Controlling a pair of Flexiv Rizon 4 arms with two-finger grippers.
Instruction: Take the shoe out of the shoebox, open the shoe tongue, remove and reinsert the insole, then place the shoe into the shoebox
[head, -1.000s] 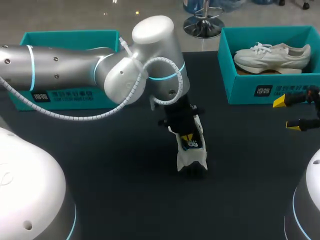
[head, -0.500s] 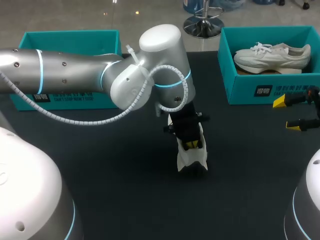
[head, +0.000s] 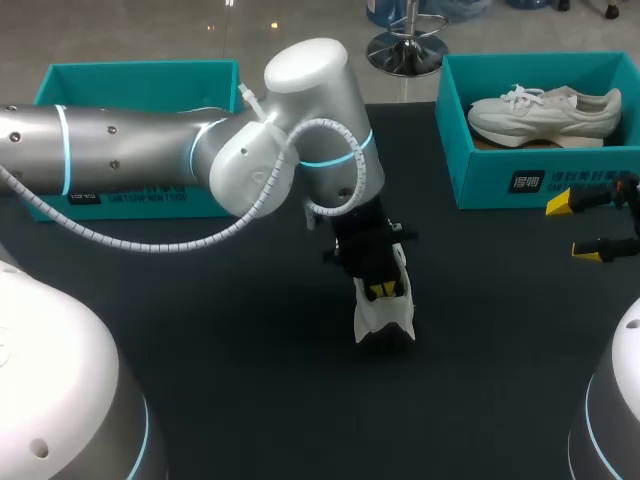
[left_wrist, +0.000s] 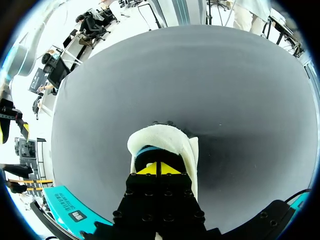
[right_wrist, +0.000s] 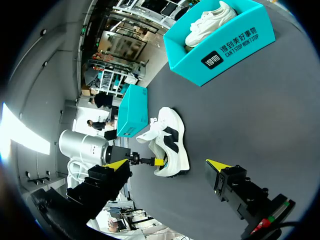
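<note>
A: Jaws first. Left gripper (left_wrist: 159, 169): yellow tips pressed together, down inside the opening of the shoe (left_wrist: 162, 136). Cannot tell whether anything thin is caught between them.

B: Right gripper (head: 573, 228)?

A: Spread wide, nothing between the tips. It hangs over the right side of the table (head: 230, 380), near the front wall of the right shoebox (head: 500, 180).

B: Now big to small.

A: Table: dark, matte top. Left arm (head: 150, 150) comes in from the left and reaches across to the middle, wrist bent downward.

B: Boxes?

A: Two, teal, along the far side. Left shoebox (head: 140, 72) sits behind the left arm, its inside mostly hidden. Right shoebox is at the far right corner and holds a second shoe (head: 545, 112): white, laced, resting on its sole.

B: And the shoe at the gripper?

A: White with black patches, upright on its sole. It stands on the table near the middle, between the two boxes and well apart from both. The left gripper's fingers enter from above, and the white padded rim of the opening curves round just ahead of the tips.
</note>
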